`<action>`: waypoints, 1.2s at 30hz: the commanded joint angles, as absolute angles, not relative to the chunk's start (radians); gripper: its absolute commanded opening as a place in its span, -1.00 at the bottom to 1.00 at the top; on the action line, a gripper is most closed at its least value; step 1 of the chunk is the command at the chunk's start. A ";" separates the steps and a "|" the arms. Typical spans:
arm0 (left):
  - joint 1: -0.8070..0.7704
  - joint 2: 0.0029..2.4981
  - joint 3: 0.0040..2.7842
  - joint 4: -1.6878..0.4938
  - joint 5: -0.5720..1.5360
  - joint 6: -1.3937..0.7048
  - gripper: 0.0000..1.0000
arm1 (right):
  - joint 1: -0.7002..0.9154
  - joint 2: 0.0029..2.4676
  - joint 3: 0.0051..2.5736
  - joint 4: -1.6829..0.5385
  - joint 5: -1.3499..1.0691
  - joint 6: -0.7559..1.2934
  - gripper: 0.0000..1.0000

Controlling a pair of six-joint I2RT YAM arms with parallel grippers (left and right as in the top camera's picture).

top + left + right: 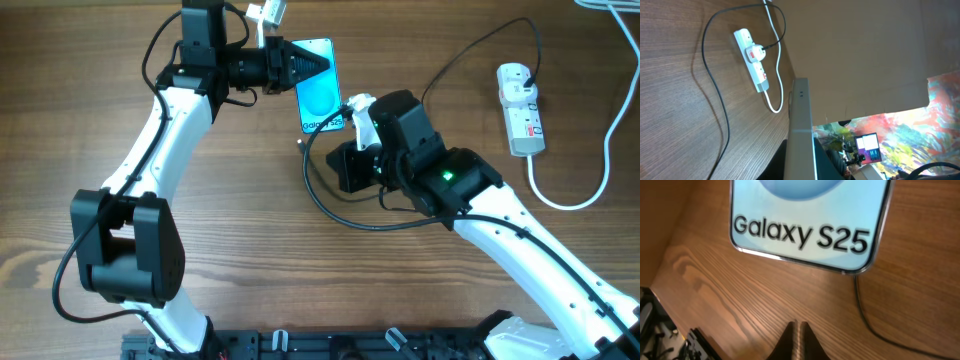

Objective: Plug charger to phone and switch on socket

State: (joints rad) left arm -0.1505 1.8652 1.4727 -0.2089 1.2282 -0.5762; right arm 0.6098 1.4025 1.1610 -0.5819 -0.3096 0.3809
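Your left tool [305,65]: clamped on phone [322,95] edge. Your right tool [797,326]: fingers together, empty. Charger [862,311] lay loose on table, clear of phone. Risk: your arm snagged cable, plug unseated. Socket [522,110] lay well apart.

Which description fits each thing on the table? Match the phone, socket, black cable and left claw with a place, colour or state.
Things:
1. phone
2. socket
3. black cable
4. left claw

Descriptions:
A. white with red switch marks, far right
B. shut on the phone's edge
C. teal screen, facing up
D. thin, its free end on the table

Pairs: 1-C, 2-A, 3-D, 4-B
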 commanded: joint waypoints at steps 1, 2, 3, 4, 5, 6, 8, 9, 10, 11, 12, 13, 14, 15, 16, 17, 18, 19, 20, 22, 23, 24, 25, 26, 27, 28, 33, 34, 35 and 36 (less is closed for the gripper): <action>-0.145 1.840 1.483 -0.207 1.193 -0.561 -0.92 | 0.604 1.386 1.184 -0.630 -0.299 0.311 -0.31; -0.129 1.840 1.483 -0.210 1.155 -0.594 -0.92 | 0.604 1.390 1.184 -0.648 -0.300 0.292 -0.24; -0.105 1.840 1.483 -0.210 1.138 -0.635 -0.92 | 0.604 1.402 1.184 -0.662 -0.299 0.287 -0.21; -0.086 1.840 1.483 -0.210 1.131 -0.665 -0.92 | 0.604 1.414 1.184 -0.667 -0.300 0.282 -0.17; -0.051 1.840 1.483 -0.215 1.131 -0.728 -0.92 | 0.605 1.434 1.184 -0.669 -0.303 0.245 -0.11; -0.022 1.840 1.483 -0.229 1.132 -0.770 -0.92 | 0.605 1.459 1.184 -0.663 -0.303 0.220 -0.10; 0.032 1.840 1.483 -0.279 1.132 -0.802 -0.92 | 0.604 1.509 1.184 -0.644 -0.303 0.179 -0.10; 0.068 1.840 1.483 -0.328 1.132 -0.801 -0.92 | 0.605 1.555 1.184 -0.620 -0.303 0.142 -0.12; 0.095 1.840 1.483 -0.372 1.132 -0.800 -0.92 | 0.605 1.592 1.184 -0.594 -0.303 0.106 -0.16; 0.123 1.840 1.483 -0.413 1.132 -0.793 -0.92 | 0.605 1.629 1.189 -0.570 -0.294 0.072 -0.21; 0.144 1.840 1.483 -0.438 1.132 -0.793 -0.92 | 0.605 1.670 1.211 -0.563 -0.259 0.041 -0.28; 0.158 1.840 1.483 -0.453 1.132 -0.793 -0.92 | 0.605 1.705 1.244 -0.572 -0.242 0.016 -0.33; 0.169 1.840 1.483 -0.463 1.132 -0.793 -0.92 | 0.605 1.758 1.310 -0.613 -0.237 -0.009 -0.34; 0.178 1.840 1.483 -0.466 1.132 -0.793 -0.92 | 0.605 1.825 1.410 -0.683 -0.229 -0.032 -0.34; 0.182 1.840 1.483 -0.466 1.131 -0.793 -0.92 | 0.606 1.878 1.486 -0.736 -0.212 -0.053 -0.34; 0.183 1.840 1.483 -0.465 1.130 -0.793 -0.92 | 0.613 1.932 1.552 -0.775 -0.183 -0.056 -0.33; 0.183 1.840 1.483 -0.466 1.120 -0.793 -0.92 | 0.622 1.970 1.582 -0.775 -0.179 -0.072 -0.33; 0.183 1.840 1.483 -0.466 1.106 -0.793 -0.92 | 0.628 1.990 1.585 -0.760 -0.179 -0.076 -0.32; 0.187 1.840 1.483 -0.466 1.085 -0.794 -0.92 | 0.638 2.013 1.584 -0.743 -0.170 -0.078 -0.31; 0.219 1.840 1.483 -0.469 1.071 -0.801 -0.92 | 0.659 2.057 1.584 -0.722 -0.117 -0.080 -0.21; 0.236 1.840 1.483 -0.474 1.071 -0.801 -0.92 | 0.664 2.067 1.584 -0.715 -0.100 -0.079 -0.21; 0.260 1.840 1.483 -0.490 1.071 -0.801 -0.92 | 0.670 2.081 1.583 -0.703 -0.084 -0.080 -0.21; 0.282 1.840 1.483 -0.513 1.071 -0.800 -0.92 | 0.671 2.088 1.582 -0.692 -0.085 -0.079 -0.23; 0.297 1.840 1.483 -0.530 1.071 -0.793 -0.92 | 0.671 2.092 1.581 -0.689 -0.083 -0.080 -0.27; 0.311 1.840 1.483 -0.541 1.071 -0.793 -0.92 | 0.671 2.099 1.578 -0.680 -0.080 -0.080 -0.31; 0.327 1.840 1.483 -0.548 1.071 -0.793 -0.92 | 0.671 2.108 1.575 -0.677 -0.063 -0.079 -0.35; 0.347 1.840 1.483 -0.547 1.056 -0.790 -0.92 | 0.671 2.164 1.546 -0.651 -0.048 -0.079 -0.40; 0.347 1.840 1.483 -0.548 1.052 -0.790 -0.92 | 0.671 2.170 1.544 -0.650 -0.047 -0.079 -0.40; 0.347 1.840 1.483 -0.548 1.053 -0.790 -0.92 | 0.671 2.176 1.544 -0.647 -0.047 -0.079 -0.40; 0.347 1.840 1.483 -0.548 1.053 -0.790 -0.92 | 0.671 2.184 1.544 -0.637 -0.048 -0.078 -0.39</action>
State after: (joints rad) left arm 0.3408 1.8652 1.4742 -0.5476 1.0431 -0.7918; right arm 0.6708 2.1525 1.5551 -0.6552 -0.0658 -0.0734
